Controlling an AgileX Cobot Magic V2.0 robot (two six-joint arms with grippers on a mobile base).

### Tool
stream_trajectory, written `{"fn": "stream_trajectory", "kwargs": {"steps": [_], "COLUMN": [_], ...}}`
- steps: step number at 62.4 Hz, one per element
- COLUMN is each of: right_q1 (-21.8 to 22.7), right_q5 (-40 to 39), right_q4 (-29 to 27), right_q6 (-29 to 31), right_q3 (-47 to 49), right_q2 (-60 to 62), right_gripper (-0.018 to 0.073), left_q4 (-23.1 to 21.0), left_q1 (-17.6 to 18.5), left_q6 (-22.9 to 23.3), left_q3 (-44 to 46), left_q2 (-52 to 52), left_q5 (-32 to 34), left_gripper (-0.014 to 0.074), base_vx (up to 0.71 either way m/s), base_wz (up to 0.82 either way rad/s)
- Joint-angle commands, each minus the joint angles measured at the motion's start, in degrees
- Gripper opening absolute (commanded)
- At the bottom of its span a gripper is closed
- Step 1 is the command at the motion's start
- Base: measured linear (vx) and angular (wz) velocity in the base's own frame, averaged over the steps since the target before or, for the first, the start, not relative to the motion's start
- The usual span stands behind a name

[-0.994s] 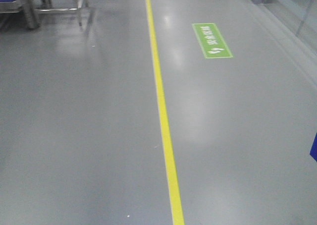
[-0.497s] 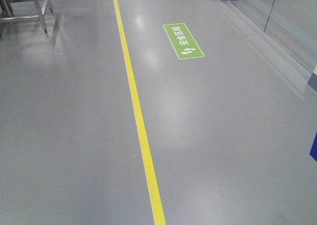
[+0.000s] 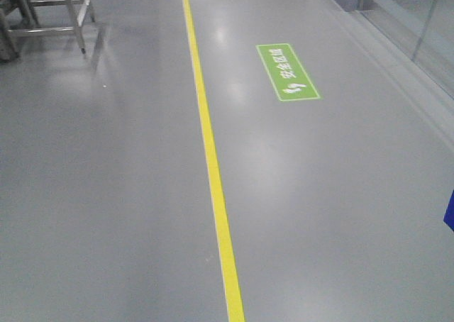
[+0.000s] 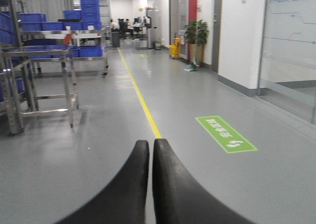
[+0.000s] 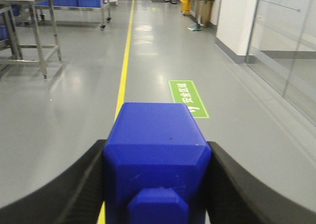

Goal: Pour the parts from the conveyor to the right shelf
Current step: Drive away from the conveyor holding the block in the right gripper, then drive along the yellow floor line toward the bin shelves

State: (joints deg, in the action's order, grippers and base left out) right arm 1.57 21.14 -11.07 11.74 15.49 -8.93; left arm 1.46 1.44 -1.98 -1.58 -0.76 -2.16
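Blue block point(image 5: 155, 135), one of the parts, sits clamped in the right gripper point(image 5: 157, 146), carried above the grey floor point(image 3: 106, 194) and well away from any shelf. Its black fingers point(image 5: 74, 184) press on two opposite flat sides, and the little square knob point(image 5: 158, 204) faces the wrist camera. From where I stand it looks like hard moulded plastic, so probably light and stiff, and it won't crush under the squeeze. The smooth faces could be slippery, though, and the bevelled edges give nothing to bite on. The broad flat sides are the sensible place to hold it, not the knob. The left gripper point(image 4: 150, 145) is pinched closed with nothing in it. Ahead run a yellow line point(image 3: 213, 166) and a green floor sign point(image 3: 287, 71). A steel rack point(image 4: 44, 71) and blue bins point(image 4: 89, 50) stand off to the left. No conveyor is in sight.
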Motion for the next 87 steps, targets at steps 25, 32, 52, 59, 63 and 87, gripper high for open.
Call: {"fn": "stream_trajectory", "kwargs": {"steps": [25,32,52,59,63,87], "right_q1": [-0.1,-0.1,-0.1,-0.1,-0.1,-0.1], "right_q5": [-4.5,-4.5,-4.5,-4.5,-4.5,-4.5], "right_q4": [-0.1,-0.1,-0.1,-0.1,-0.1,-0.1], "right_q6": [0.4,0.4,0.4,0.4,0.4,0.4], "right_q3": [1.7,1.7,1.7,1.7,1.7,1.7], "right_q2": [-0.5,-0.5,-0.5,-0.5,-0.5,-0.5], "right_gripper": [-0.0009,-0.0009,-0.0009,-0.0009,-0.0009,-0.0009], "left_q4": [-0.2,-0.2,-0.2,-0.2,-0.2,-0.2], "left_q1": [0.0,0.0,0.0,0.0,0.0,0.0], "left_q6": [0.2,0.2,0.2,0.2,0.2,0.2], "left_q3": [-1.8,-1.8,-1.8,-1.8,-1.8,-1.8], "left_q2": [-0.8,-0.8,-0.8,-0.8,-0.8,-0.8], "left_q5": [4.3,4.3,4.3,4.3,4.3,4.3], "left_gripper": [-0.0006,-0.0006,-0.0006,-0.0006,-0.0006,-0.0006], "base_vx": [0.54,0.57,0.61,0.63,0.64,0.65], "base_wz": [0.36,0.19,-0.03,-0.17,-0.20,-0.09]}}
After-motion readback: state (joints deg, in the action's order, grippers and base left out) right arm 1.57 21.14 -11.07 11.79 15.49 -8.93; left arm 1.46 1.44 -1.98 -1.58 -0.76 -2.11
